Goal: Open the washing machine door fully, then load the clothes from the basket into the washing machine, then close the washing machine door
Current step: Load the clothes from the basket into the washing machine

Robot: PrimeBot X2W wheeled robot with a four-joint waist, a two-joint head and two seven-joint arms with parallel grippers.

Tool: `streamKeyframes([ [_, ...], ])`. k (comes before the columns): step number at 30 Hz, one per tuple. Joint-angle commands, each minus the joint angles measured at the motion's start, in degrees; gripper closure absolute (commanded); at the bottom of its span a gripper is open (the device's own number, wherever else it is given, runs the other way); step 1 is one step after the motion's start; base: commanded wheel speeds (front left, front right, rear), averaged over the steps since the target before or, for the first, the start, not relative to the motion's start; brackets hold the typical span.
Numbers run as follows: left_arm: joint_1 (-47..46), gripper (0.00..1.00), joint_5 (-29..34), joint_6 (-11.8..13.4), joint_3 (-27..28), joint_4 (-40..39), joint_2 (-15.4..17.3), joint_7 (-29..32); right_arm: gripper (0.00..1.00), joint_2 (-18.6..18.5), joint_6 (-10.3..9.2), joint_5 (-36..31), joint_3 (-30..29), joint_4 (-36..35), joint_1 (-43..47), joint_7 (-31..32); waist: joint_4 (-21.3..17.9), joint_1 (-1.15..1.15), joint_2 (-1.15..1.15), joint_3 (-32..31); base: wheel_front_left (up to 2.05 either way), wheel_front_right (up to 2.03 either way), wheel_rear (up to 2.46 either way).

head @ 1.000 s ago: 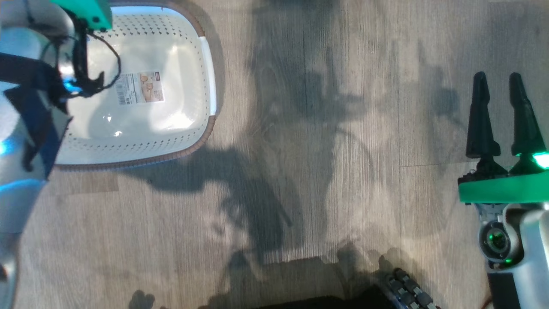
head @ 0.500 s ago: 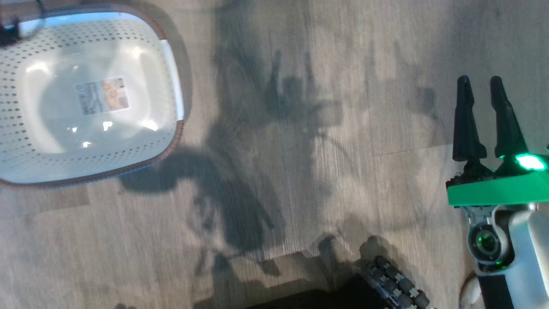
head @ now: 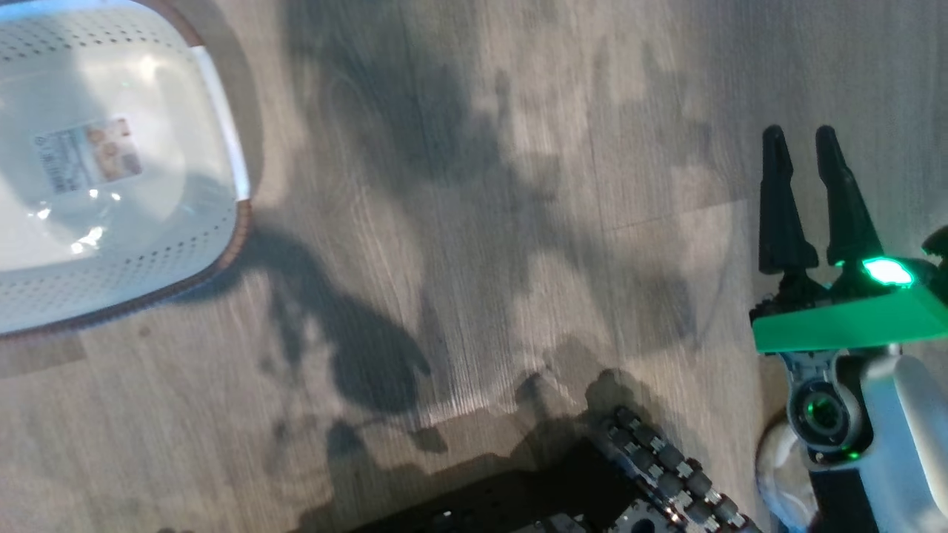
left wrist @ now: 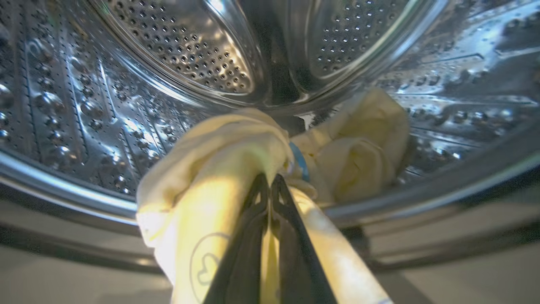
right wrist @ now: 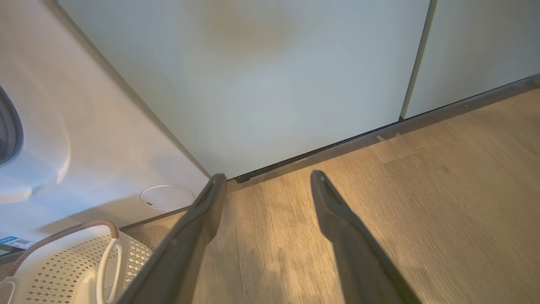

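Left wrist view is looking into the drum (left wrist: pixel 84 105) of the washing machine (right wrist: pixel 84 139), where the left gripper (left wrist: pixel 270 181) is pinching the cream clothes (left wrist: pixel 211 169) between fingers pressed together; the bundle is hanging at the drum mouth, over its lower rim. In the head view the right gripper (head: pixel 800 137) is hovering above the wooden floor (head: pixel 481 222), fingers apart and holding nothing. The basket (head: pixel 148 259) is standing well to its left.

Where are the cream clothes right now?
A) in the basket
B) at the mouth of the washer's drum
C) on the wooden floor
B: the left claw, shut on the clothes, holds them at the washing machine's steel drum; the basket shows just its label.
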Motion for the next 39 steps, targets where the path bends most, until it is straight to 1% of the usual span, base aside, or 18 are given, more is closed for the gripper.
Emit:
streamKeyframes([
  [1,-4.3,1.0,1.7,-0.8,1.2,0.1,3.7,-0.1,0.0,-0.3,0.25,0.8,1.2,-1.6,0.2,-0.5,-1.5,0.0,0.0,1.5,0.0,0.0,0.0],
  [5,-9.8,1.0,4.5,-2.5,-0.6,3.1,3.4,-1.5,0.0,-0.3,0.25,1.7,1.9,-1.7,-0.1,-0.5,-2.7,0.0,0.0,3.0,0.0,0.0,0.0],
  [8,-14.3,1.0,6.3,-4.4,-1.9,5.8,2.9,-4.5,0.0,-0.3,0.25,2.5,2.6,-1.9,-0.6,-0.5,-3.5,0.0,0.0,4.1,0.0,0.0,0.0],
  [12,-20.0,1.0,10.5,-6.0,-4.8,7.8,1.7,-9.7,0.0,-0.3,0.25,3.4,3.5,-2.0,-1.0,-0.5,-4.4,0.0,0.0,5.1,0.0,0.0,0.0],
  [15,-23.7,1.0,13.0,-6.1,-6.3,9.2,0.3,-14.1,0.0,-0.3,0.25,4.0,3.9,-2.2,-1.3,-0.5,-4.9,0.0,0.0,5.8,0.0,0.0,0.0],
  [16,-23.7,1.0,13.0,-6.1,-6.3,9.2,0.3,-14.1,0.0,-0.3,0.25,4.0,3.9,-2.2,-1.3,-0.5,-4.9,0.0,0.0,5.8,0.0,0.0,0.0],
  [19,-26.5,1.0,14.2,-6.3,-7.3,10.7,-1.0,-17.7,0.0,-0.3,0.25,4.4,4.4,-2.2,-1.5,-0.5,-5.3,0.0,0.0,6.2,0.0,0.0,0.0],
  [22,-28.2,1.0,14.9,-6.1,-8.0,12.6,-2.2,-19.4,0.0,-0.3,0.25,4.7,4.6,-2.2,-1.5,-0.5,-5.3,0.0,0.0,6.5,0.0,0.0,0.0],
  [25,-28.5,1.0,14.7,-5.9,-8.3,15.0,-3.2,-19.0,0.0,-0.3,0.25,4.8,5.3,-2.1,-1.6,-0.5,-5.4,0.0,0.0,6.7,0.0,0.0,0.0],
  [29,-28.2,1.0,13.7,-5.1,-7.9,17.2,-3.6,-17.5,0.0,-0.3,0.25,5.0,5.4,-2.1,-1.7,-0.5,-5.4,0.0,0.0,7.0,0.0,0.0,0.0],
  [30,-28.0,0.58,13.4,-4.9,-7.8,17.5,-3.7,-17.3,0.0,-0.3,0.25,5.0,5.3,-2.0,-1.7,-0.5,-5.3,0.0,0.0,7.0,0.0,0.0,0.0],
  [31,-27.8,0.04,13.2,-4.7,-7.7,17.7,-3.8,-17.0,0.0,-0.3,0.25,5.0,5.2,-2.0,-1.7,-0.5,-5.2,0.0,0.0,7.0,0.0,0.0,0.0],
  [32,-27.8,0.0,13.2,-4.5,-7.8,17.8,-3.9,-17.0,0.0,-0.3,0.25,4.8,5.1,-1.9,-1.7,-0.5,-5.0,0.0,0.0,7.0,0.0,0.0,0.0],
  [39,-26.6,0.0,11.3,-3.4,-7.6,16.7,-5.7,-17.1,0.0,-0.3,0.25,4.2,4.3,-1.7,-2.1,-0.5,-3.2,0.0,0.0,7.0,0.0,0.0,0.0],
])
